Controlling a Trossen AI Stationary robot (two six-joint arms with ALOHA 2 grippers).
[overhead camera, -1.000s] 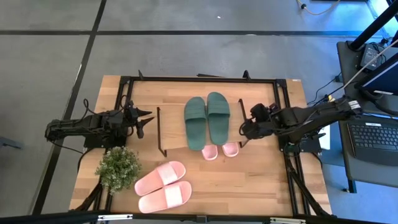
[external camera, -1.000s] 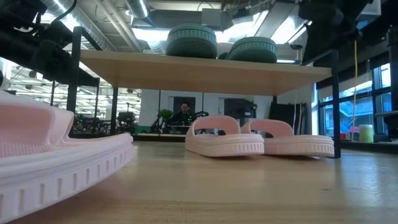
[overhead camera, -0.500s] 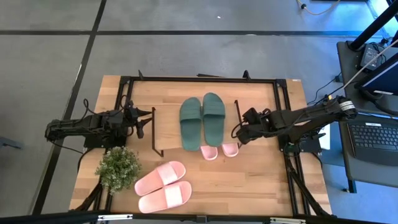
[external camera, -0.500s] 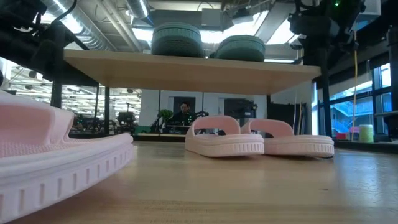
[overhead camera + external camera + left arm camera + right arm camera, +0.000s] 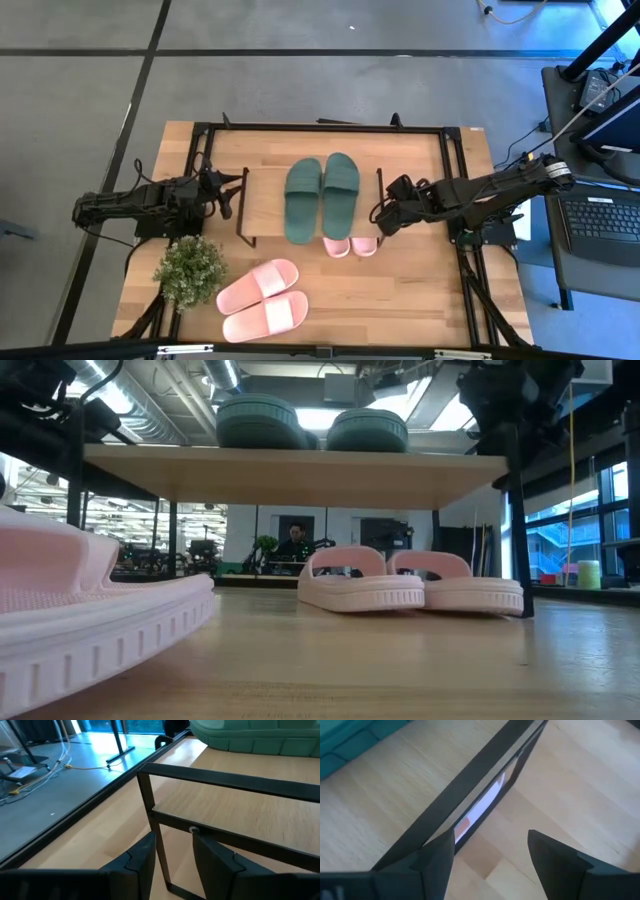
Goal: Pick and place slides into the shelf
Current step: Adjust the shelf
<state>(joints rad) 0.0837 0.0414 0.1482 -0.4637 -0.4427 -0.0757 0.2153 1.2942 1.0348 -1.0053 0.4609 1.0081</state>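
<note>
The shelf [image 5: 265,195] stands on its thin black legs in the middle of the table. Two dark green slides [image 5: 303,198] [image 5: 340,193] lie on its plank, also seen in the low view [image 5: 258,422]. Two pink slides [image 5: 350,245] lie on the table under its near edge. Another pink pair [image 5: 262,298] lies near the table's front left. My right gripper [image 5: 380,215] is open at the shelf's right end. My left gripper [image 5: 232,195] is open at its left end, its fingers on either side of a black leg [image 5: 159,855]. My right gripper comes slanting down from the table's right side, and one open finger [image 5: 437,852] lies against the black frame bar [image 5: 470,795] at the shelf's right end. The shelf stands on the table on its legs. My left gripper's fingers straddle the left end's upright leg [image 5: 150,810], level from the table's left; I cannot tell whether they touch it.
A small potted plant [image 5: 190,268] stands at the left, close to the pink pair. A black metal frame [image 5: 320,128] runs round the table's edges. Bare wood lies at the near right [image 5: 400,300]. A person sits far off in the room [image 5: 295,540].
My right gripper has gone toward the table's left edge, and the shelf with the two green slides has slid that way along the table. Its left leg now stands between my left gripper's fingers. The pink slides have stayed where they were, except the right one under the shelf, which has shifted a little left.
</note>
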